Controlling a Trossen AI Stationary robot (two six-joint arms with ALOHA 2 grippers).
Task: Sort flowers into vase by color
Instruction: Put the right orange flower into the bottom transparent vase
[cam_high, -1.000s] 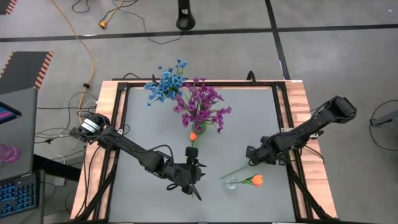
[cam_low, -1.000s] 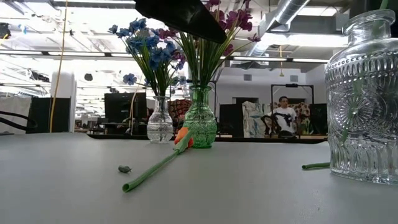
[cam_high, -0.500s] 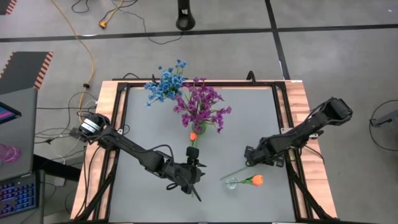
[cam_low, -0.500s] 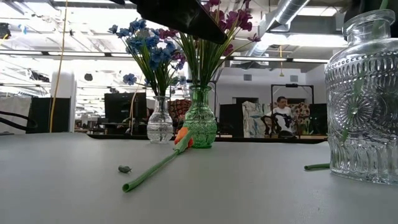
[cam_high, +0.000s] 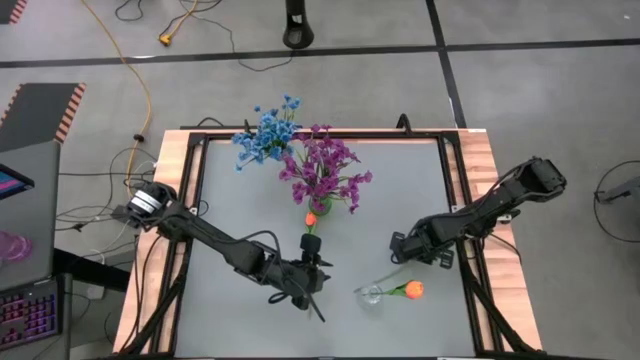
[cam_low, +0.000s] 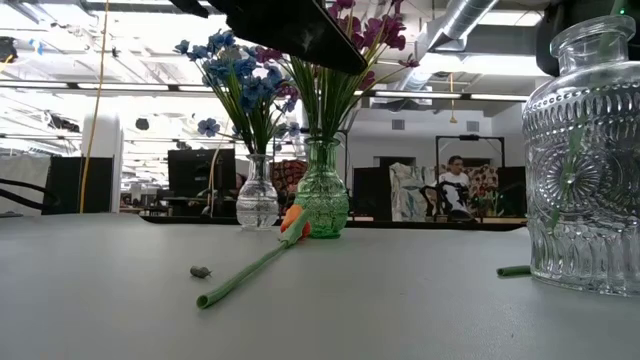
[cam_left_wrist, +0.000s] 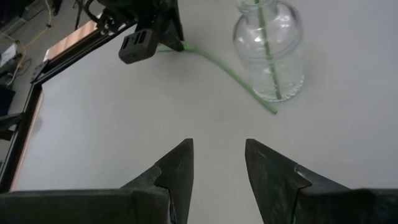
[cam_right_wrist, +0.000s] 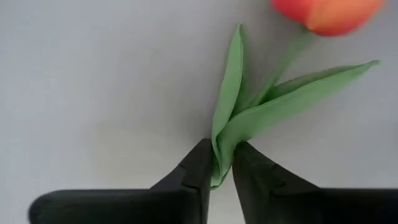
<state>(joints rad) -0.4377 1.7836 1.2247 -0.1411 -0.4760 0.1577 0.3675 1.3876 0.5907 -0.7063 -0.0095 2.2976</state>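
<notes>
Right tool (cam_right_wrist: 216, 167) pinches the tulip's leaves (cam_right_wrist: 261, 112), seemingly lifting nothing.

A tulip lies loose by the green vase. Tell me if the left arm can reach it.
Probably yes: the left gripper, open, is close to the stem end of the tulip, with only bare table between them.

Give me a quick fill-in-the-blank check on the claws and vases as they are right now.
1. The right claw is shut on a tulip's green ____.
2. The left claw, holding nothing, is ____.
3. Purple flowers stand in the ____ vase, blue flowers in the clear vase beside it.
Missing: leaves; open; green.
</notes>
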